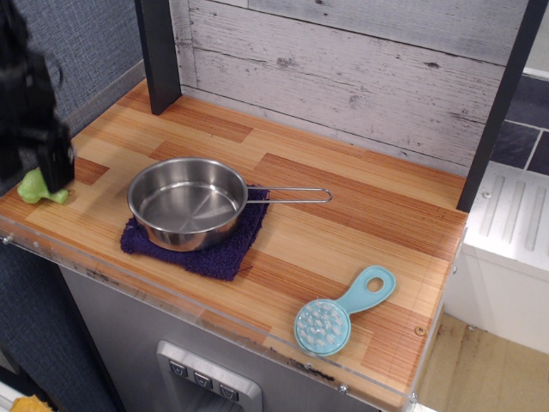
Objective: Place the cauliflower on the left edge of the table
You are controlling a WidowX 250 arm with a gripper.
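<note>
1. The table (343, 215) is a wooden top of orange-brown striped planks with a clear acrylic strip along its front edge, above a grey cabinet front.
2. One cauliflower (34, 187) is in view: a small, light-green plastic floret, lumpy and rounded. It rests on the table at the far left edge, partly hidden by the gripper.
3. One gripper (41, 159) is in view, black and blurred, standing over the table's left edge with its lower end just above and touching or nearly touching the cauliflower. The blur hides its fingers, so it is impossible to tell whether they are spread or pressed together.
4. One round pan (187, 202) of shiny steel, with a thin wire handle pointing right, sits left of centre.
5. One dark purple cloth (219, 249), fuzzy in texture, lies under the pan.
6. One light-blue brush (339, 313), round-headed with pale nubs and a hole in its handle, lies near the front right, well apart from the pan.
7. Behind the table stands a wall (343, 69) of whitewashed, weathered boards.
</note>
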